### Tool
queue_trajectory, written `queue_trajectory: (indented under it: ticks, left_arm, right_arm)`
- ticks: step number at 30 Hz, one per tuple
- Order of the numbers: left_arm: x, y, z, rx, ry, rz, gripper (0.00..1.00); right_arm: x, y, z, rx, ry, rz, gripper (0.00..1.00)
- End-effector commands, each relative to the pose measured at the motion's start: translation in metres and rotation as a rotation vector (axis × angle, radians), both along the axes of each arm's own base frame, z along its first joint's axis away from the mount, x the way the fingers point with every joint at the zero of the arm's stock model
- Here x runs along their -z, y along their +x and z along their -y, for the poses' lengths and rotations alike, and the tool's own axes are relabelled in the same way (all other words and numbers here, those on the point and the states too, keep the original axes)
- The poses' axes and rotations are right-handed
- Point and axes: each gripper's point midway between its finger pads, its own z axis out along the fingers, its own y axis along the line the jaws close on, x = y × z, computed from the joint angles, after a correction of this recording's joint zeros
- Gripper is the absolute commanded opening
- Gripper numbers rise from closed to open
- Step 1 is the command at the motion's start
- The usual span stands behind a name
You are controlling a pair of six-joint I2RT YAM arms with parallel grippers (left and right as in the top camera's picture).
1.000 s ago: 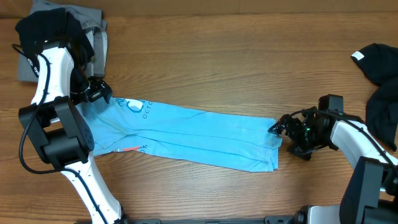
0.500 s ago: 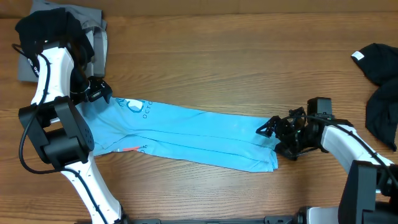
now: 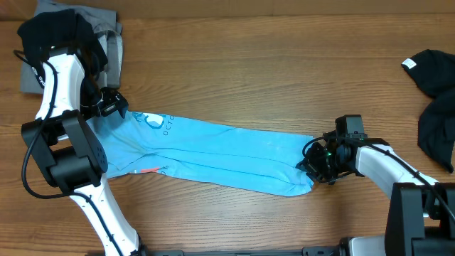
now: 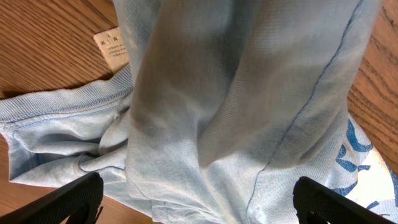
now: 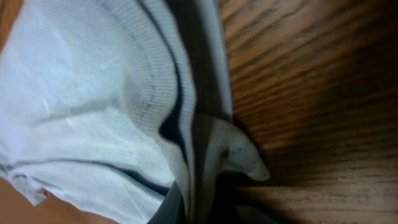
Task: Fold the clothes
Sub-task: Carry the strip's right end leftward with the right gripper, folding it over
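1. The light-blue T-shirt (image 3: 220,160) lies flat on the table (image 3: 270,71). It is folded lengthwise into a long band that runs from the left arm's side, across the near middle, to the right arm's side.
2. Its left end carries the collar and a white print (image 3: 153,119), and a bit of pink (image 3: 148,171) shows at the lower edge there. In the left wrist view the ribbed collar lies rumpled on the wood, with a small label (image 4: 112,46) just beside it.
3. Its right end is bunched and narrowed. The right gripper (image 3: 313,165) sits low on that end with its jaws together, clamped on the cloth. In the right wrist view the hem and folds gather toward the bottom edge, with bare wood beside them.
4. The left gripper (image 3: 114,105) hangs over the collar end with its jaws wide apart, holding nothing. Its fingertips (image 4: 74,199) show at the two lower corners of its wrist view, with the shirt spread beneath them.
5. At the far right a black garment (image 3: 437,92) lies crumpled at the table edge, well apart from the shirt. A white tag (image 3: 410,64) shows on it.
6. In the far left corner a second black garment (image 3: 60,32) is heaped on a grey garment (image 3: 106,21), close to the left arm.
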Motion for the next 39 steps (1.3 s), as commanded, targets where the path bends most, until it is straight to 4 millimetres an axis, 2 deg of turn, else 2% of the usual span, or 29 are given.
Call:
queue_trajectory:
  ticks: [1, 6, 9, 14, 17, 21, 24, 25, 31, 39]
  left_arm:
    - [-0.002, 0.004, 0.003, 0.002, -0.002, 0.01, 1.0]
    - [-0.003, 0.002, 0.004, 0.002, -0.005, 0.0, 1.0]
    - [-0.003, 0.002, 0.004, 0.002, -0.005, 0.0, 1.0]
    - [-0.003, 0.002, 0.004, 0.002, -0.005, 0.0, 1.0]
    - [-0.003, 0.002, 0.004, 0.002, -0.005, 0.0, 1.0]
    - [-0.002, 0.002, 0.005, 0.001, -0.013, 0.003, 1.0]
    - [-0.002, 0.004, 0.008, -0.003, -0.027, 0.01, 1.0]
    - [-0.002, 0.004, 0.008, -0.003, -0.028, 0.012, 1.0]
    - [-0.002, 0.004, 0.008, -0.003, -0.028, 0.011, 1.0]
    - [-0.002, 0.004, 0.008, -0.003, -0.028, 0.01, 1.0]
  right_arm:
    - [0.007, -0.002, 0.013, 0.041, -0.064, -0.037, 0.04]
    - [0.0, -0.006, 0.045, 0.114, -0.159, -0.119, 0.04]
    - [-0.011, -0.005, 0.072, 0.162, -0.247, -0.16, 0.04]
    - [-0.044, 0.004, 0.112, 0.218, -0.387, -0.193, 0.04]
    - [-0.069, 0.016, 0.121, 0.226, -0.42, -0.175, 0.04]
    - [-0.088, 0.031, 0.101, 0.146, -0.404, -0.115, 0.04]
    - [-0.088, 0.034, 0.07, 0.041, -0.395, -0.085, 0.04]
    - [-0.088, 0.036, 0.047, -0.021, -0.385, -0.057, 0.04]
    - [-0.087, 0.04, -0.022, -0.149, -0.303, 0.034, 0.04]
    - [-0.077, 0.029, -0.072, -0.18, -0.247, 0.053, 0.04]
